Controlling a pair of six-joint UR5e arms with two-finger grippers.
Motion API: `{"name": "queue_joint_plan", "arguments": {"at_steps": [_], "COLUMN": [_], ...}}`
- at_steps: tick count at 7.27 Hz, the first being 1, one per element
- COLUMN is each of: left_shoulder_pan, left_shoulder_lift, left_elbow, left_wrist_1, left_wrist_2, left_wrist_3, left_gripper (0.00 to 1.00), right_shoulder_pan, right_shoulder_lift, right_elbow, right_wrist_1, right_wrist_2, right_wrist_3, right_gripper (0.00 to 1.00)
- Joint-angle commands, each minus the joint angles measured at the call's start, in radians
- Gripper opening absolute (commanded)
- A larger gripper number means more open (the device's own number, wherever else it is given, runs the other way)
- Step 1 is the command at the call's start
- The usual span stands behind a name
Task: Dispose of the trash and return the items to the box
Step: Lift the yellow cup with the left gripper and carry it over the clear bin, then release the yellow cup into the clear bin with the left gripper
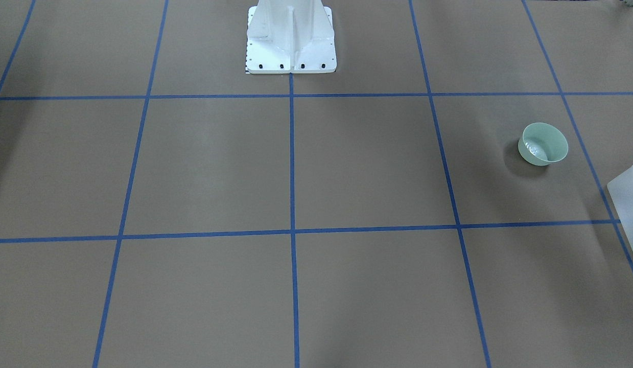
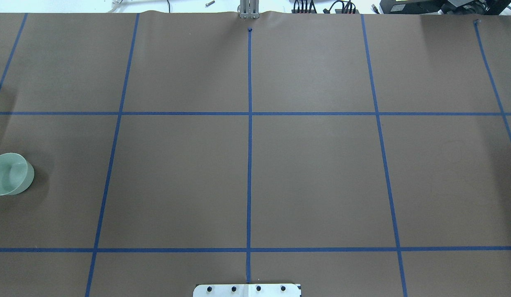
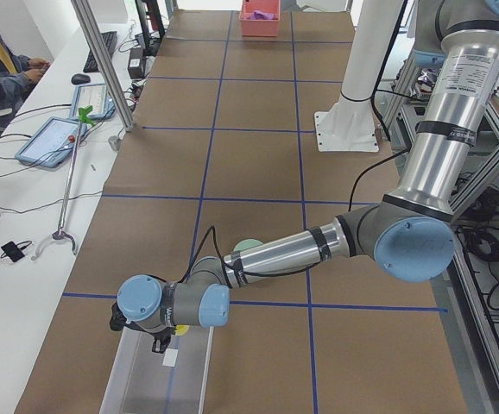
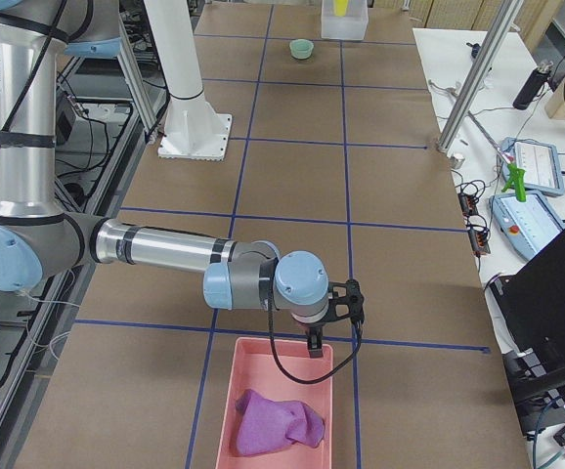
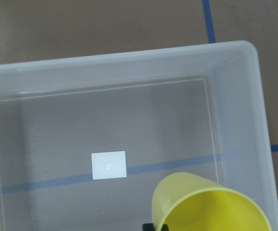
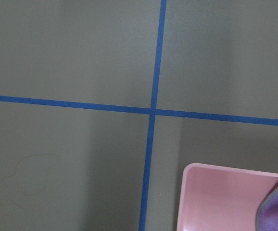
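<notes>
Worktop (image 2: 313,177): brown paper, divided into squares by blue tape lines (image 2: 249,165). The white pedestal (image 1: 290,36) is bolted at the robot's edge of it. The left arm reaches out to the end of the worktop on the robot's left, and the left claw (image 3: 159,338) hangs over the clear plastic box (image 5: 254,96). The left wrist view looks straight down into this box. A yellow plastic cup (image 5: 211,207) fills the lower right of that frame, tilted, its open mouth towards the camera. A small white label (image 5: 108,165) shows on the box floor, and a tape line shows through the clear bottom. Only a sliver of black finger shows beside the cup, but the left claw is clamped on the cup; I cannot tell whether the cup touches the floor of the box. A pale green bowl (image 1: 545,144) stands upright on the worktop, near the clear plastic box but apart from it. At the opposite end, the right claw (image 4: 314,344) hangs over the near rim of the pink rectangular tray (image 4: 263,366), with a crumpled purple cloth (image 4: 278,422) lying inside. The right wrist view shows one tray corner and an edge of the cloth but no fingers, so I cannot tell the right claw's state.
</notes>
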State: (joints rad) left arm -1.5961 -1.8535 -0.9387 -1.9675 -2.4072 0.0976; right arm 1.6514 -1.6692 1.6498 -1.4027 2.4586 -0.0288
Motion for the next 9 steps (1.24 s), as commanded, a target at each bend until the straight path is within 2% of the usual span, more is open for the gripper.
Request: {"name": "queue_joint_plan", "arguments": {"at_steps": [1,2,3,4,6,7,8,9], "left_shoulder_pan": [0.045,0.076,0.08,0.081,0.053,0.027,0.015,0.019], "left_shoulder_lift": [0.004,0.005,0.004,-0.007,-0.004,-0.004,0.006,0.07], "left_elbow": [0.018,0.021,0.008,-0.006,-0.035,-0.13,-0.313,-0.492], "left_wrist_1": [-0.041,-0.034,0.007,0.019,0.041,0.138,0.318,0.41], "left_wrist_2": [0.017,0.022,0.022,0.019,0.017,0.014,0.014,0.013], "left_wrist_3": [-0.068,-0.07,-0.07,-0.072,-0.072,-0.072,-0.072,-0.113], "left_gripper": [0.0,0.15,0.49,0.57,0.64,0.65,0.65,0.68], "right_shoulder_pan": [-0.025,-0.033,-0.033,-0.035,-0.038,-0.039,-0.039,-0.041], "right_shoulder_lift": [0.0,0.0,0.0,0.0,-0.001,0.0,-0.001,-0.003], "right_elbow": [0.044,0.045,0.045,0.045,0.045,0.045,0.045,0.045], "right_wrist_1": [-0.004,-0.004,-0.005,-0.007,-0.007,-0.007,-0.007,-0.007], "right_wrist_2": [-0.003,-0.001,-0.003,-0.003,-0.001,-0.003,-0.001,0.006], "right_wrist_3": [0.058,0.063,0.063,0.063,0.064,0.063,0.064,0.064], "right_gripper": [1.0,1.0,1.0,1.0,1.0,1.0,1.0,1.0]}}
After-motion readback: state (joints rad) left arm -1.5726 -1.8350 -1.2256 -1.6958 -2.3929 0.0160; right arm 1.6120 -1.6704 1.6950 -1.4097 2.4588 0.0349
